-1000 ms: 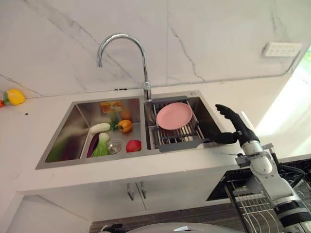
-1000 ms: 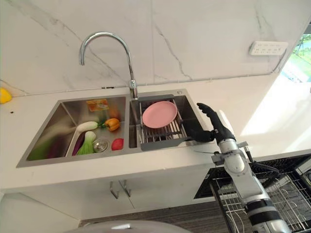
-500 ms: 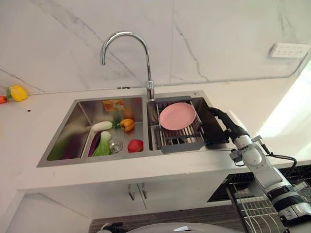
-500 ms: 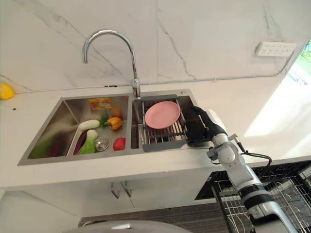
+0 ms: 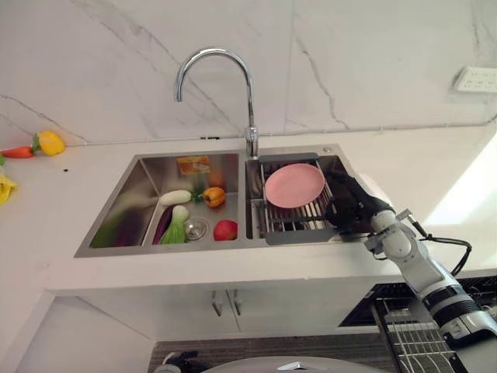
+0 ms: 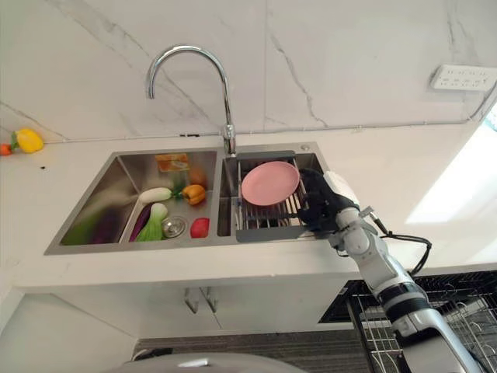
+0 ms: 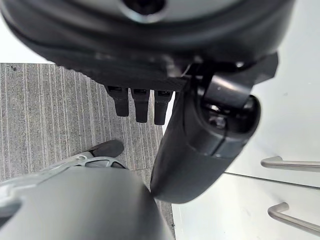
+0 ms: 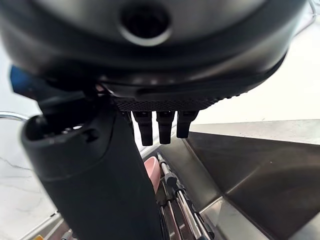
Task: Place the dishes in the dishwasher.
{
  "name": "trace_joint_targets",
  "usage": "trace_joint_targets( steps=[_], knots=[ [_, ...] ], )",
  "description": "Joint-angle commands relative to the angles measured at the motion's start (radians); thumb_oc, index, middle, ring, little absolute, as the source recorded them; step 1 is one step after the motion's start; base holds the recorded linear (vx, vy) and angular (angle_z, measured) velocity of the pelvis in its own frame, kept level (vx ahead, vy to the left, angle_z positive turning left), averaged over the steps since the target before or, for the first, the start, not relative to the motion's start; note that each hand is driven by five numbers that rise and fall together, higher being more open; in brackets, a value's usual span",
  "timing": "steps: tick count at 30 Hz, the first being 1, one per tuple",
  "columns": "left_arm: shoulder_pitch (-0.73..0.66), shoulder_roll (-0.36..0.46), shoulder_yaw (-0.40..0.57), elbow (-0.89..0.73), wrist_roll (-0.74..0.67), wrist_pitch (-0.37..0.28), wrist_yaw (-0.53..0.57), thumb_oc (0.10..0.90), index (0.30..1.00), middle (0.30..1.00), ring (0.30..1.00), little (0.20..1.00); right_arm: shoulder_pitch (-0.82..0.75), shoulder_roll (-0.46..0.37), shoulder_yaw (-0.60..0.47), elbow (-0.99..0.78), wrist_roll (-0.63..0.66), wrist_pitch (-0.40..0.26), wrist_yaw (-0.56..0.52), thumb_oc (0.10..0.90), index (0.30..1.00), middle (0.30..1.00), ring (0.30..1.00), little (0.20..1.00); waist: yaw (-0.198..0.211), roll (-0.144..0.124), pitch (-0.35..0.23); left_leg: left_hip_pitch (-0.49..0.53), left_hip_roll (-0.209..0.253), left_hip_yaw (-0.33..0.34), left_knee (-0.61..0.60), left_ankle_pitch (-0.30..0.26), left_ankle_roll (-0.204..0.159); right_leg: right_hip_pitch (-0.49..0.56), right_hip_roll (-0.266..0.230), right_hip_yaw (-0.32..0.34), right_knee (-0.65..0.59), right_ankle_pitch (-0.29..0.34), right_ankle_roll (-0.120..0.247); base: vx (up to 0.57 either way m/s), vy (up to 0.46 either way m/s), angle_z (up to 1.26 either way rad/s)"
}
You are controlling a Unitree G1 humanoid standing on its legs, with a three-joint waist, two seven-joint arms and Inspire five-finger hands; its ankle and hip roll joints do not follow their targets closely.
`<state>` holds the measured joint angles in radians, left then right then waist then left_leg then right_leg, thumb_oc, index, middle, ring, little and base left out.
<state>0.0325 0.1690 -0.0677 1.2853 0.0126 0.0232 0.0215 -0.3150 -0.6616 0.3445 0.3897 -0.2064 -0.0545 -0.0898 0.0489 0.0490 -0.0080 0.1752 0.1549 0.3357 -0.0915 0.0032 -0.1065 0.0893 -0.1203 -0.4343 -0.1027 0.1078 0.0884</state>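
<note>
In the right basin of the sink: the scene is set out below.

Sink: a steel double sink [image 5: 109, 221] is set into a white counter [image 5: 46, 202], with a curved tap [image 5: 250, 140] standing behind the divider.
Rack: a dark wire rack [image 5: 299, 225] is seated in the right basin.
Plate: a pink plate [image 5: 294, 185] is laid on the rack, tilted toward the back wall, well apart from the dishwasher basket [image 5: 419, 342] seen at the lower right, below the counter.
Right hand: the right hand [image 5: 351, 203] is held at the rack's right edge, just beside the plate; in the right wrist view its fingers [image 8: 165, 126] are seen straight and apart from the thumb, with nothing gripped, and the plate [image 8: 152, 172] is seen past them.
Left hand: the left hand [image 7: 200, 130] is seen low beside a white cabinet door [image 7: 280, 165], above the grey floor; its fingers are straight and nothing is held.
Left basin: toy vegetables [image 5: 190, 214] are gathered round the drain.
Counter, far left: a yellow pepper [image 5: 50, 142] and a carrot [image 5: 19, 152] are laid by the wall.
</note>
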Motion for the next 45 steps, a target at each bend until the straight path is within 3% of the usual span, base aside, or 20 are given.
trace_joint_targets(
  steps=[1,22,35,43,45],
  knots=[
    [0.030,0.057,-0.105,0.095,0.066,0.019,0.002,0.800,0.900,0.900,0.900,0.900,-0.238,-0.023,0.023,0.042,-0.045,-0.053,-0.067,0.800,0.900,0.900,0.900,0.900,0.024,-0.057,-0.014,-0.015,0.045,-0.017,0.010,-0.017,-0.014,0.046,-0.078,0.000,0.015,-0.129,0.069,0.01,0.003,0.07],
    [0.029,0.066,-0.128,0.094,0.069,0.007,0.019,0.800,0.900,0.900,0.900,0.900,-0.420,-0.030,0.193,0.192,-0.192,-0.019,-0.087,0.800,0.900,0.900,0.900,0.900,0.055,-0.067,-0.004,-0.035,0.046,-0.043,0.011,-0.013,-0.020,0.043,-0.071,-0.015,0.015,-0.139,0.065,0.02,-0.002,0.03],
    [0.025,0.071,-0.169,0.055,0.087,-0.011,0.017,0.800,0.900,0.900,0.900,0.900,-0.502,-0.012,0.326,0.294,-0.376,-0.014,-0.102,0.800,0.900,0.900,0.900,0.900,0.074,-0.062,0.006,-0.040,0.052,-0.065,0.011,-0.012,-0.025,0.051,-0.062,-0.023,0.015,-0.154,0.060,0.01,-0.004,0.04],
    [0.023,0.060,-0.200,0.031,0.094,-0.019,0.009,0.800,0.900,0.900,0.900,0.900,-0.519,0.025,0.364,0.388,-0.522,0.019,-0.185,0.800,0.900,0.900,0.900,0.900,0.091,-0.053,0.007,-0.043,0.057,-0.076,0.011,-0.008,-0.029,0.054,-0.055,-0.031,0.015,-0.165,0.055,0.01,-0.007,0.02],
    [0.022,0.060,-0.203,0.030,0.096,-0.018,0.010,0.800,0.900,0.900,0.900,0.900,-0.519,0.029,0.363,0.391,-0.535,0.023,-0.196,0.505,0.458,0.458,0.458,0.458,0.093,-0.052,0.008,-0.044,0.057,-0.077,0.012,-0.008,-0.029,0.054,-0.054,-0.032,0.015,-0.166,0.054,0.01,-0.011,0.13]
  ],
)
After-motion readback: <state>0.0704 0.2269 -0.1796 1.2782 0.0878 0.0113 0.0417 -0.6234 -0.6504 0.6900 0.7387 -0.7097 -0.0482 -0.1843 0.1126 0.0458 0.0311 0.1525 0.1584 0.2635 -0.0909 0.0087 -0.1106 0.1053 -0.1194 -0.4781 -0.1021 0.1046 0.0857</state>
